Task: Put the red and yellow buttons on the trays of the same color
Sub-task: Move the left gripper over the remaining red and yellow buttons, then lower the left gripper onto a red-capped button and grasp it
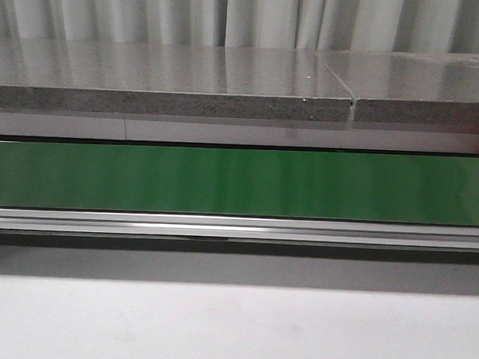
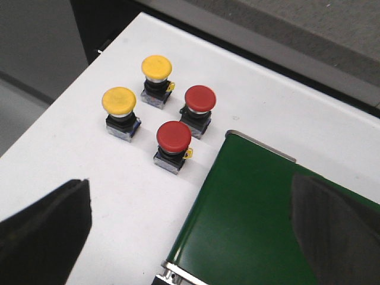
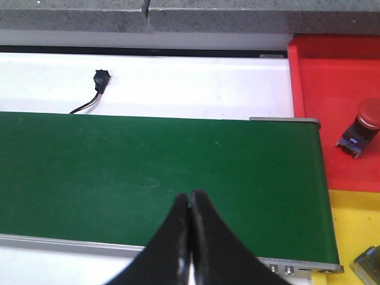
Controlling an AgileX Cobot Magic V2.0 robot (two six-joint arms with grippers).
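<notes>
In the left wrist view two yellow buttons and two red buttons stand upright together on the white table beside the end of the green belt. My left gripper hangs open above them, nothing between its fingers. The right wrist view shows my right gripper shut and empty over the green belt. Beyond the belt's end lies a red tray with one red button on it, and beside that a yellow tray.
The front view shows the green conveyor belt with its metal rail and a grey stone slab behind. A small black connector with a wire lies on the white surface past the belt.
</notes>
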